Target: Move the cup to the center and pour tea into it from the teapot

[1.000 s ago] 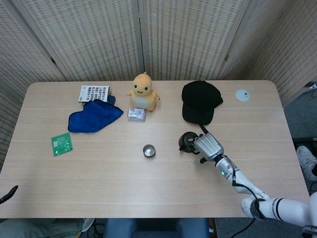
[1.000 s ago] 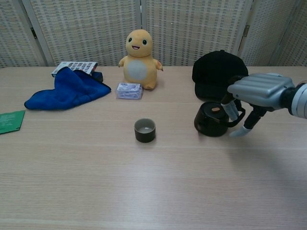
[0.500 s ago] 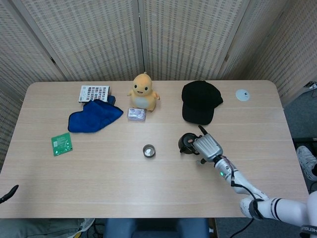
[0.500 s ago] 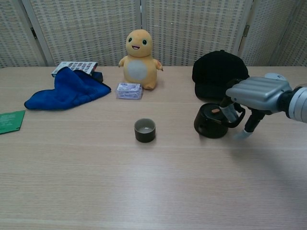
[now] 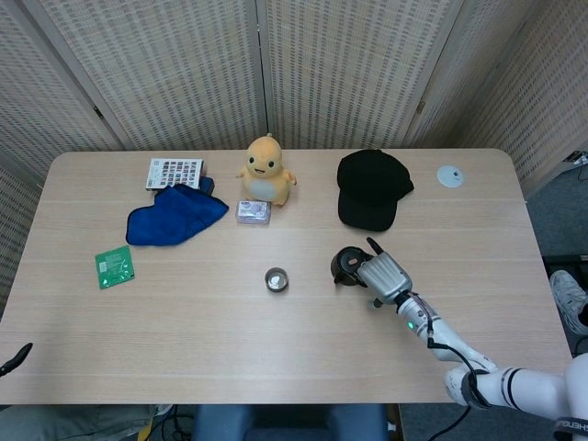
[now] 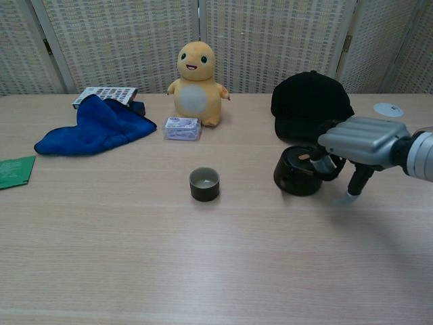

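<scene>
1 small dark cup (image 6: 203,183) stands upright on the worktop (image 6: 203,264) with its pale inside showing, though whether it holds liquid cannot be told; 1 black teapot (image 6: 300,171) sits lidded well to its right. The right hand (image 6: 362,143) is at the teapot's handle, its fingers (image 6: 320,161) reaching down through it, but a firm grip cannot be told. The left hand is mostly out of view.
</scene>
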Action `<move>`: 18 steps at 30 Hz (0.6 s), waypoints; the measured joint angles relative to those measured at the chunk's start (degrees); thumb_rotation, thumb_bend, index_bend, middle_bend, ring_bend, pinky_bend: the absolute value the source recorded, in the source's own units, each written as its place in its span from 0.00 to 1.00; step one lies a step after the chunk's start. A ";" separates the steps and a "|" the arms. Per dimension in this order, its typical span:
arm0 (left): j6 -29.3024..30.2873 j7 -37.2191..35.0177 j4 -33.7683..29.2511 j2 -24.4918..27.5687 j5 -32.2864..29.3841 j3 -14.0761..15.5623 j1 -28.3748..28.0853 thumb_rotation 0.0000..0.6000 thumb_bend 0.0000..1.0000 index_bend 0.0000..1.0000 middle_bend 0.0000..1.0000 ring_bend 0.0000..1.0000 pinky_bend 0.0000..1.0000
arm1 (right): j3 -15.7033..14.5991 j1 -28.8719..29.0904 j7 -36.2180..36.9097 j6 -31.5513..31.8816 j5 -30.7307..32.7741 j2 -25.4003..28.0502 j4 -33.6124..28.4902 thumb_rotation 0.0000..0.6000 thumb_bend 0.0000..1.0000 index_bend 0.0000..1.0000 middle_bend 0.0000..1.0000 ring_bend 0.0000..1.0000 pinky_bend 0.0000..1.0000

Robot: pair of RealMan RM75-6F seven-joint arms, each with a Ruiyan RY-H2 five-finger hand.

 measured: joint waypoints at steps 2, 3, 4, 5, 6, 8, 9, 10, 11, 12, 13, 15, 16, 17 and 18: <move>-0.03 -0.05 0.03 -0.02 -0.03 0.01 0.01 0.49 0.10 0.09 0.24 0.37 0.28 | -0.11 -0.06 -0.10 -0.10 0.10 -0.08 0.19 0.82 0.00 0.58 0.53 0.43 0.00; -0.04 -0.08 0.04 -0.03 -0.05 0.01 0.02 0.49 0.10 0.09 0.24 0.37 0.28 | -0.20 -0.10 -0.13 -0.20 0.13 -0.14 0.27 0.83 0.00 0.58 0.53 0.43 0.00; -0.05 -0.08 0.05 -0.02 -0.05 0.02 0.02 0.49 0.10 0.09 0.24 0.37 0.28 | -0.28 -0.14 -0.16 -0.26 0.14 -0.19 0.33 0.83 0.00 0.58 0.53 0.43 0.00; -0.05 -0.10 0.06 -0.01 -0.05 0.03 0.03 0.49 0.10 0.09 0.24 0.37 0.28 | -0.35 -0.18 -0.19 -0.29 0.14 -0.24 0.39 0.84 0.00 0.58 0.53 0.43 0.00; -0.04 -0.13 0.06 -0.01 -0.05 0.01 0.03 0.49 0.10 0.09 0.24 0.37 0.28 | -0.44 -0.24 -0.20 -0.34 0.15 -0.30 0.43 0.84 0.00 0.58 0.54 0.43 0.00; 0.02 -0.16 0.09 -0.01 -0.07 -0.01 0.06 0.49 0.10 0.09 0.24 0.37 0.28 | -0.57 -0.36 -0.18 -0.35 0.14 -0.36 0.43 0.85 0.00 0.58 0.54 0.43 0.00; 0.04 -0.17 0.09 -0.01 -0.08 -0.02 0.07 0.49 0.10 0.09 0.24 0.37 0.28 | -0.68 -0.44 -0.18 -0.35 0.09 -0.38 0.45 0.85 0.00 0.58 0.54 0.43 0.00; 0.04 -0.17 0.08 -0.01 -0.10 -0.02 0.08 0.49 0.10 0.09 0.24 0.37 0.28 | -0.78 -0.51 -0.22 -0.34 0.06 -0.38 0.46 0.86 0.00 0.58 0.54 0.43 0.00; 0.03 -0.18 0.08 0.00 -0.10 -0.02 0.08 0.49 0.10 0.09 0.24 0.37 0.28 | -0.88 -0.60 -0.24 -0.33 0.02 -0.37 0.46 0.87 0.00 0.58 0.54 0.43 0.00; 0.02 -0.15 0.06 0.02 -0.10 -0.01 0.09 0.49 0.10 0.09 0.24 0.37 0.28 | -1.02 -0.71 -0.24 -0.32 -0.02 -0.34 0.43 0.88 0.00 0.58 0.54 0.44 0.00; 0.02 -0.14 0.06 0.03 -0.11 0.00 0.09 0.49 0.10 0.09 0.24 0.37 0.28 | -1.13 -0.79 -0.25 -0.33 -0.05 -0.30 0.41 0.89 0.00 0.58 0.54 0.44 0.00; 0.02 -0.11 0.03 0.03 -0.12 -0.04 0.08 0.49 0.10 0.09 0.24 0.37 0.28 | -1.33 -1.00 -0.19 -0.31 -0.16 -0.20 0.34 0.91 0.00 0.59 0.55 0.44 0.00; 0.02 -0.10 0.03 0.02 -0.12 -0.04 0.07 0.49 0.10 0.09 0.24 0.37 0.28 | -1.36 -1.08 -0.11 -0.29 -0.17 -0.15 0.30 0.92 0.00 0.59 0.55 0.45 0.00; 0.01 -0.06 0.00 0.03 -0.13 -0.04 0.07 0.49 0.10 0.09 0.24 0.37 0.28 | -1.37 -1.16 -0.05 -0.22 -0.19 -0.12 0.29 0.94 0.00 0.60 0.56 0.46 0.00; 0.00 -0.04 -0.02 0.04 -0.14 -0.04 0.06 0.49 0.10 0.09 0.24 0.37 0.28 | -1.35 -1.26 0.06 -0.04 -0.24 -0.13 0.28 0.96 0.00 0.61 0.56 0.47 0.00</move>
